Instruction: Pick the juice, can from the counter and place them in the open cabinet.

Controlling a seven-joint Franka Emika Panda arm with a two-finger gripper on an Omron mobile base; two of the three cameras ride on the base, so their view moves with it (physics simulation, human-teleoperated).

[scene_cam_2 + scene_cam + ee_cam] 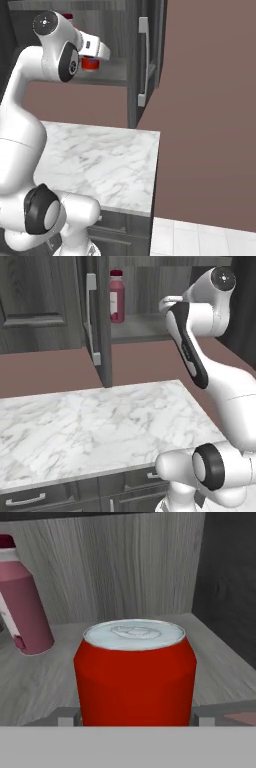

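Your marble surface (pixel 90 426) sits below the open cabinet (pixel 145 326). On its shelf, the juice (pixel 117 296) stands upright left of the can (pixel 135 672). The gripper (pixel 135 718) straddles the can; fingertips cut off, so grip can't be told.

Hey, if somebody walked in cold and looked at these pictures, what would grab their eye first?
Probably the short red cylindrical can with a silvery top, upright on the shelf of the tall dark grey wood-grain wall cabinet, close before the hand camera. Beside it stands the tall maroon-pink plastic bottle, also upright on that shelf.
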